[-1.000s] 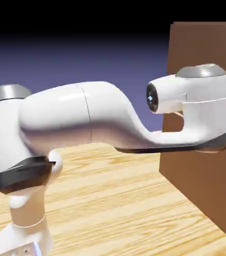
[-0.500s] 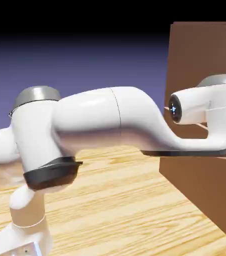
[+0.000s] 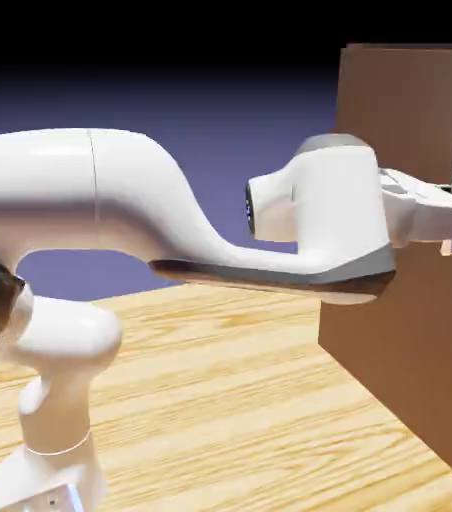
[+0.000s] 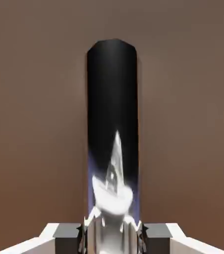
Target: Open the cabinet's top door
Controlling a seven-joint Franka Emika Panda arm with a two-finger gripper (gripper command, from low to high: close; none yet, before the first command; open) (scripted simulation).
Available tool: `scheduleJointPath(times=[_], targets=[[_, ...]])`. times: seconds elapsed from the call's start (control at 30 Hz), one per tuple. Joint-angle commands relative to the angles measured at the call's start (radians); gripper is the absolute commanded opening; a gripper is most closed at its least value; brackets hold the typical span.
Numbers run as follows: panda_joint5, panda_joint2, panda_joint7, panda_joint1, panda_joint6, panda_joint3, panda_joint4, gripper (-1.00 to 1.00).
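Arm (image 3: 130, 200) stretched toward exterior view's right, elbow bent; pincer (image 4: 112, 239) open, fingertips either side of centre.

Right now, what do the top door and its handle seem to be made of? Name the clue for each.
The top door looks like smooth brown-painted wood or board, since it is plain and evenly coloured; which one is unclear. Its handle seems polished metal, judging by its mirror-like dark surface and bright reflections.
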Motion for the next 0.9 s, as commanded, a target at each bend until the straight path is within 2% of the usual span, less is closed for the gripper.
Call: scheduleJointPath(times=[0.0, 0.47, 0.87], targets=[[0.013, 0.002, 0.001, -0.036, -0.012, 0.026, -0.026, -1.00], [0.225, -0.035, -0.001, -0.544, -0.119, 0.432, -0.335, -1.00], [0.463, -0.152, 0.001, -0.979, -0.093, 0.809, -0.526, -1.00]])
